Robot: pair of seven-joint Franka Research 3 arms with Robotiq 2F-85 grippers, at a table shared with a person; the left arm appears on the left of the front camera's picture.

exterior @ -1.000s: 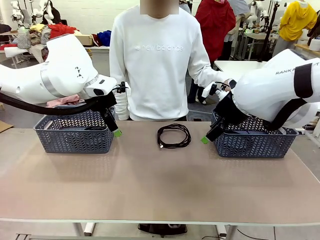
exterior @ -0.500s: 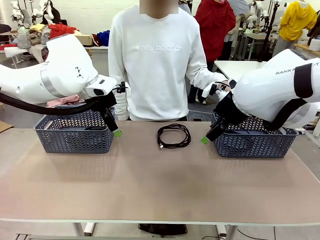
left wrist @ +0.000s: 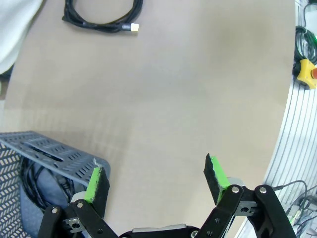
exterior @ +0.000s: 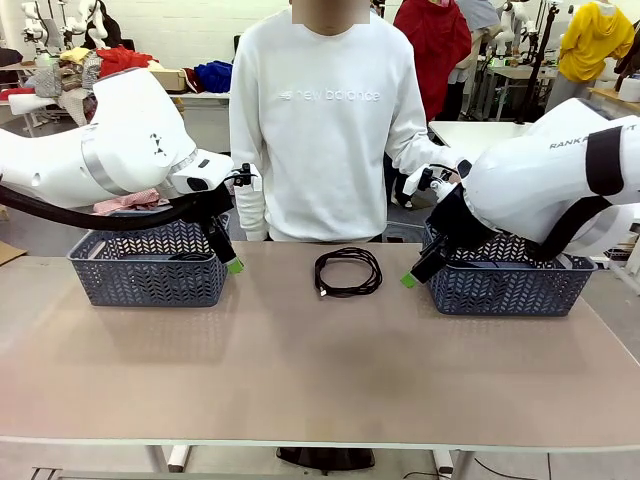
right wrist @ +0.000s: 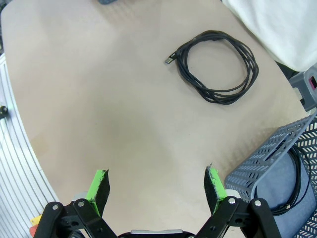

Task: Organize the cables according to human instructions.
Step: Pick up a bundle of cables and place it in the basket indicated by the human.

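Both jaws wide, nothing held. My left gripper [left wrist: 156, 181] hangs by the corner of the left basket [exterior: 148, 270], right gripper [right wrist: 157, 188] by the right basket [exterior: 510, 285]; each basket has a black cord inside. One coiled cable [exterior: 348, 271] lies mid-table on the far side, just in front of the person [exterior: 325, 120], well apart from both grippers. I reckon I'm btwn picks, awaiting a cue. Next: reach in, pinch the loop's strands. Table [exterior: 300, 370] is plain tan; workshop w/ clothes piles behind.
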